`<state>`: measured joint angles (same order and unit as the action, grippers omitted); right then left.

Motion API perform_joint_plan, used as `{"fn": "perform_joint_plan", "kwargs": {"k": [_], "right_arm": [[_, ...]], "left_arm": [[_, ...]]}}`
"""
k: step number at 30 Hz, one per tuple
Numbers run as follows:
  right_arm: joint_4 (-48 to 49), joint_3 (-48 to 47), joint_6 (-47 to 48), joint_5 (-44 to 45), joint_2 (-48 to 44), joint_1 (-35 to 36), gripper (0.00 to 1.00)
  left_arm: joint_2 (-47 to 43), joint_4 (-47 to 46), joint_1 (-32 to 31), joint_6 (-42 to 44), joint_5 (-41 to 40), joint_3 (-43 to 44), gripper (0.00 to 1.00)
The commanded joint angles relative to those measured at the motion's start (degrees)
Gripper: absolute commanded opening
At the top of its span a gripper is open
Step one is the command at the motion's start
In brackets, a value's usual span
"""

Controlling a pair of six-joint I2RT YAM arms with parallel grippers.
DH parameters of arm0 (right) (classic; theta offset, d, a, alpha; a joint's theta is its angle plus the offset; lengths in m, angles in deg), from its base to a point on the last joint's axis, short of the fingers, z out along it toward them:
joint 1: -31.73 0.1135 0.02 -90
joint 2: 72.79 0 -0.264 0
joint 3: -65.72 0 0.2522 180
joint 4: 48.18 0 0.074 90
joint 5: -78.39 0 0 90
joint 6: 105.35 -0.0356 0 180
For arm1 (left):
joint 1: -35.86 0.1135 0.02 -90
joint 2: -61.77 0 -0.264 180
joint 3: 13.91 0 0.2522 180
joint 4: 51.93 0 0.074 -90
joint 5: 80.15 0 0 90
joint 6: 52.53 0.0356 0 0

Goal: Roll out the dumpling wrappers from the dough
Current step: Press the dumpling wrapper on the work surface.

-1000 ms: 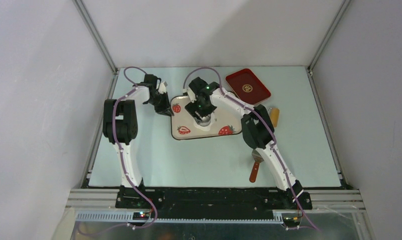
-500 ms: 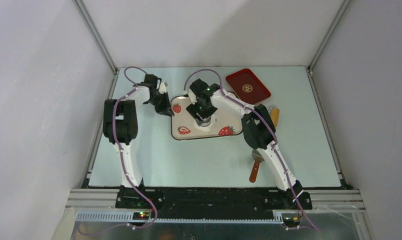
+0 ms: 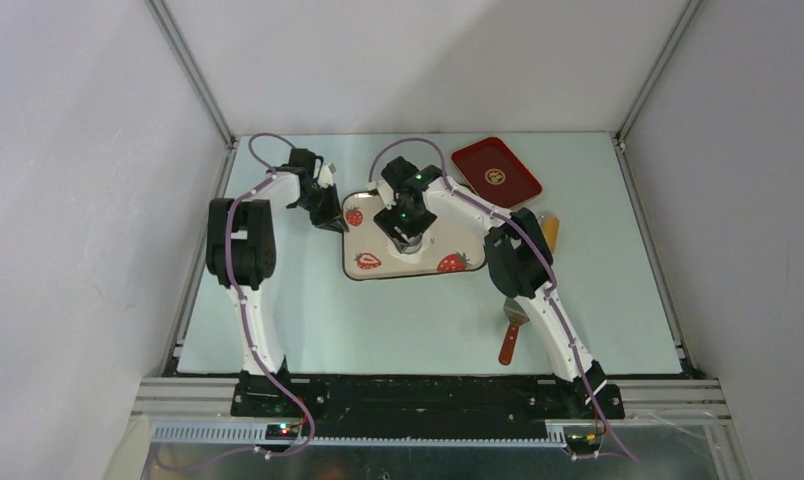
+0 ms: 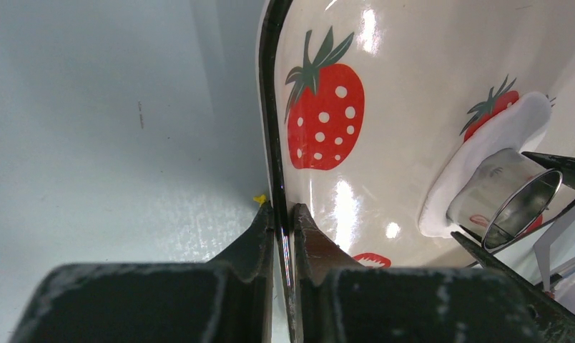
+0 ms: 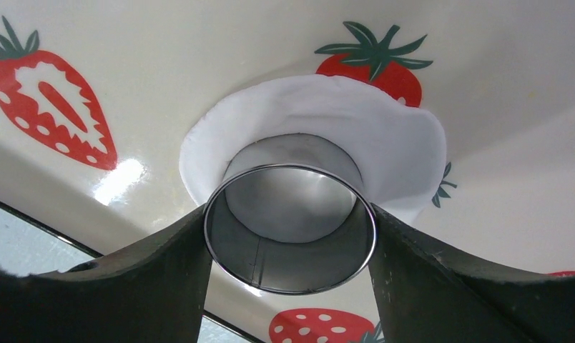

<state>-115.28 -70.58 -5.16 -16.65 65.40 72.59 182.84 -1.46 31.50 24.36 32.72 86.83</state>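
The dough [image 5: 385, 128] lies flattened into a thin, roundish white dumpling wrapper on the strawberry-print tray [image 5: 163, 64]. My right gripper [image 5: 289, 214] is closing on a small silvery round cup [image 5: 284, 264], which stands rim-down on the wrapper's middle. From the left wrist view the wrapper [image 4: 499, 132] and the cup [image 4: 506, 196] show at the right. My left gripper [image 4: 283, 211] is shut on the tray's dark left rim [image 4: 269, 107]. In the top view both grippers, left [image 3: 330, 222] and right [image 3: 406, 238], are at the tray [image 3: 458, 235].
A red tray [image 3: 495, 172] lies at the back right. A wooden rolling pin [image 3: 549, 232] sits right of the strawberry tray, partly behind my right arm. A scraper with a red handle [image 3: 511, 335] lies nearer the front. Walls close in the table's sides and back.
My right gripper has shifted slightly to the right with the cup. The left gripper has stayed on the rim.
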Motion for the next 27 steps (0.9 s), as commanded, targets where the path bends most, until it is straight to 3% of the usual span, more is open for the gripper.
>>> {"fn": "perform_joint_plan", "kwargs": {"k": [1,7,11,19,27], "right_arm": [[-2.0,-1.5,0.7,-2.0,-4.0,-0.4,0.73],[-2.3,-0.3,2.9,-2.5,-4.3,0.0,0.37],[-2.1,2.1,5.2,-3.7,-5.3,0.3,0.27],[-3.4,4.0,9.0,-7.3,-6.1,0.1,0.18],[-4.9,6.1,11.6,-12.2,-7.6,0.0,0.15]], "left_arm": [[-0.4,0.3,-0.9,1.7,-3.0,-1.2,0.00],[-0.4,0.2,-0.8,1.7,-3.1,-1.2,0.00],[-0.2,0.3,-0.8,1.6,-3.3,-0.9,0.00],[-0.5,0.3,-0.8,1.9,-4.8,-0.4,0.00],[-0.5,0.3,-0.7,1.7,-5.2,-0.3,0.00]]}}
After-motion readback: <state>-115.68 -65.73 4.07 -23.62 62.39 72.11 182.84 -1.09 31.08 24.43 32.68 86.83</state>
